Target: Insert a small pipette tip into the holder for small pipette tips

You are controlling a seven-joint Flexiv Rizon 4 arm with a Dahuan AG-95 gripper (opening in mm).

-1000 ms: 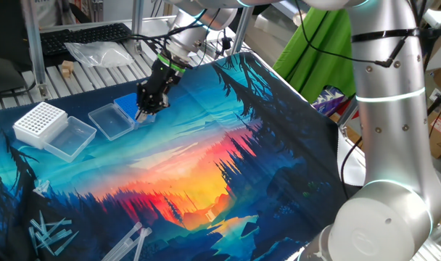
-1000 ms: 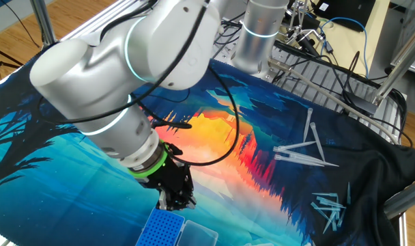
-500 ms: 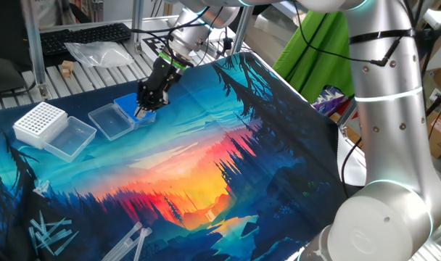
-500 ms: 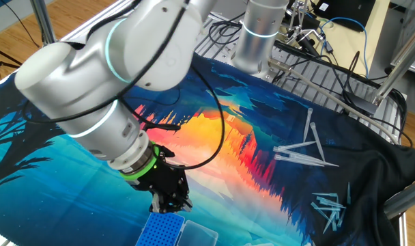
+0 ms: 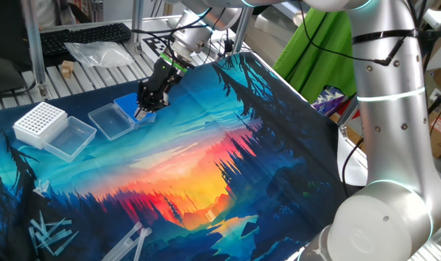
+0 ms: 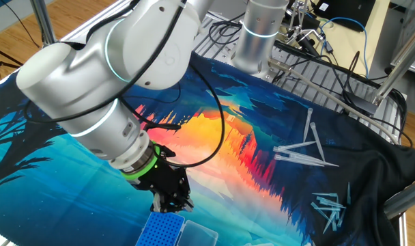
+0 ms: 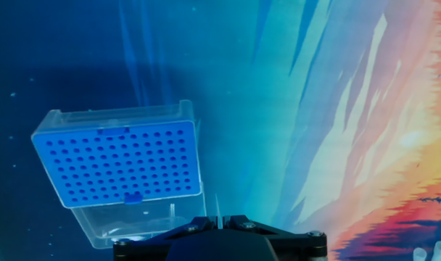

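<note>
Now the gripper, jaws pinched shut on a thin pipette tip, hangs beside the blue holder; I'd line up squarely over one hole, then lower slowly.

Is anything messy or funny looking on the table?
Yes. Loose pipette tips lie scattered in a heap on the mat instead of standing in a rack. The blue holder looks fine, lid open, and its holes look empty.

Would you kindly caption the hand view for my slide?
Shut gripper holding a thin clear tip beside the open blue rack.
</note>
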